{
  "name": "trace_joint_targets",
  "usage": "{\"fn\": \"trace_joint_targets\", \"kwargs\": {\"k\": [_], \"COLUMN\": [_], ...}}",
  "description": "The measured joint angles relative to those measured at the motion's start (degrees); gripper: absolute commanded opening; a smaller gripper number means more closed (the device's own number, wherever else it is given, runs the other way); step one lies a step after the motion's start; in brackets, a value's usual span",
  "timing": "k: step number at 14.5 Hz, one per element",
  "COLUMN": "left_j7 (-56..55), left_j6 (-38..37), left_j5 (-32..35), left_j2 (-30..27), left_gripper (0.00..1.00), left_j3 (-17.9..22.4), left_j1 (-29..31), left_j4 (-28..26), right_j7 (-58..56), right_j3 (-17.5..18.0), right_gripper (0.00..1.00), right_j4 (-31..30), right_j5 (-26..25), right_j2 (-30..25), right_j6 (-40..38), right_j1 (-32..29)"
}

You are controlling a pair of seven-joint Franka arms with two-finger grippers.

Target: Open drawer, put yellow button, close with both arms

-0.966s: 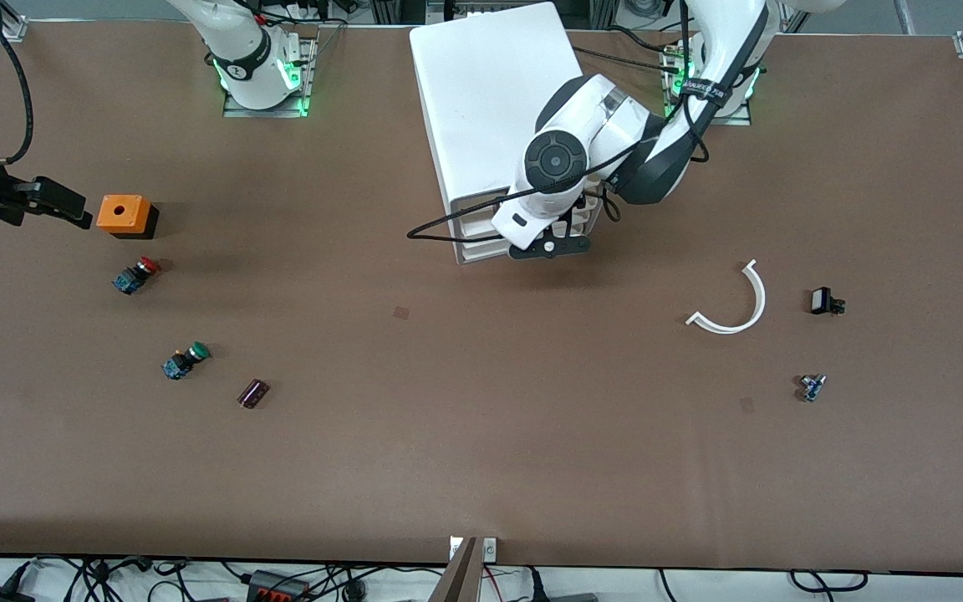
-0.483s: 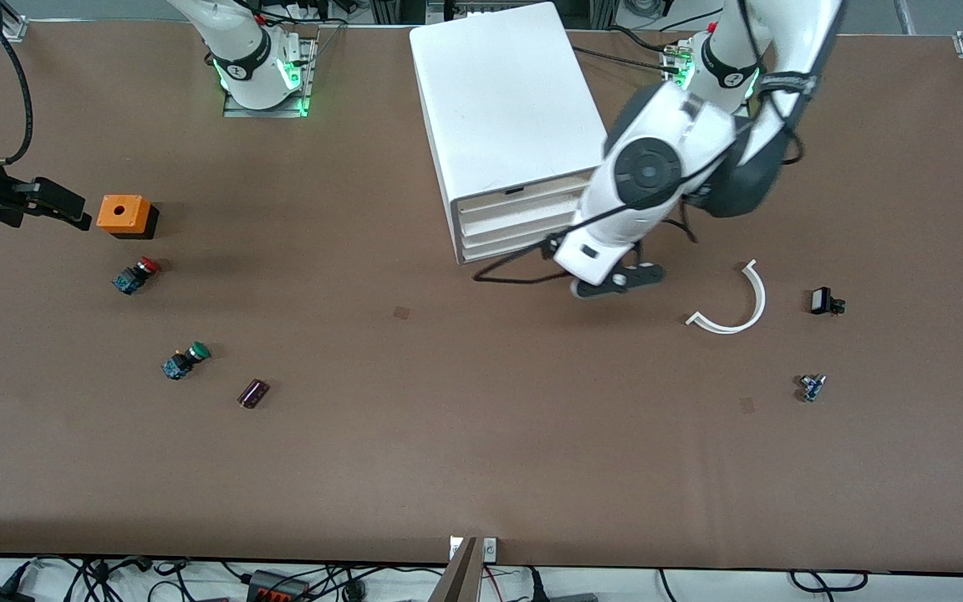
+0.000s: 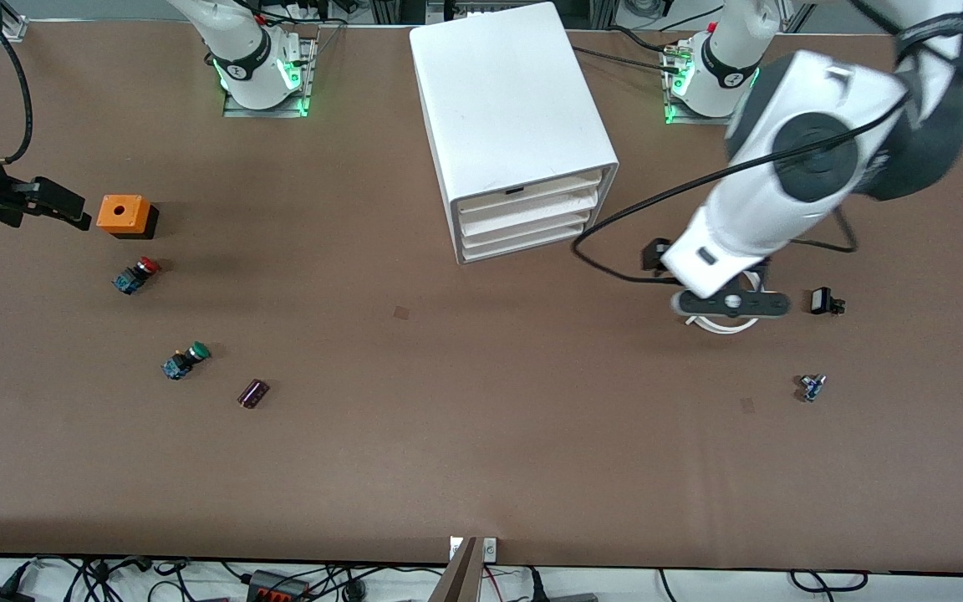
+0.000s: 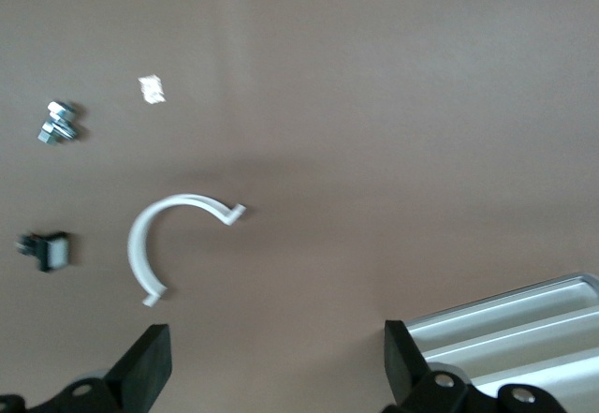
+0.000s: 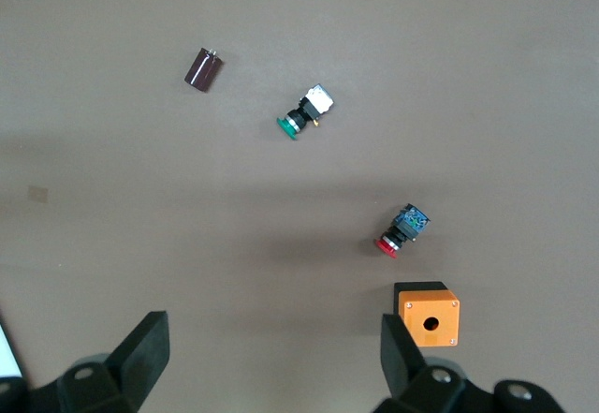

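The white cabinet stands mid-table near the robots' bases. Its top drawer sits flush with the three lower trays, all shut; the trays' corner also shows in the left wrist view. The yellow button is out of view. My left gripper is open and empty in the air over a white curved strip, toward the left arm's end of the table; in its wrist view the jaws stand wide apart. My right gripper is open and empty beside an orange box; its wrist view shows only table between the jaws.
A red-capped button, a green-capped button and a dark purple cylinder lie toward the right arm's end. A small black part and a small metal-and-blue part lie toward the left arm's end.
My left arm has swung away from the cabinet's front toward its own end of the table and is now over the white curved strip. The right arm has not moved.
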Motion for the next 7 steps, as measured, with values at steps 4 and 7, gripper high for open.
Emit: {"fn": "trace_joint_targets", "kwargs": {"k": [4, 7], "left_j7": [12.37, 19.01], "left_j6": [-3.61, -5.17], "left_j5": [-0.06, -2.38], "left_j2": [-4.01, -5.57], "left_gripper": [1.00, 1.00], "left_j3": [-0.22, -0.96], "left_j1": [8.37, 14.44], "left_j4": [0.51, 0.34], "right_j7": [0.00, 0.00], "right_j3": [0.08, 0.08], "right_gripper": [1.00, 1.00], "right_j4": [0.01, 0.01], "right_j5": [0.00, 0.00], "right_j2": [-0.01, -0.01], "right_j6": [0.00, 0.00], "right_j1": [0.02, 0.02]}}
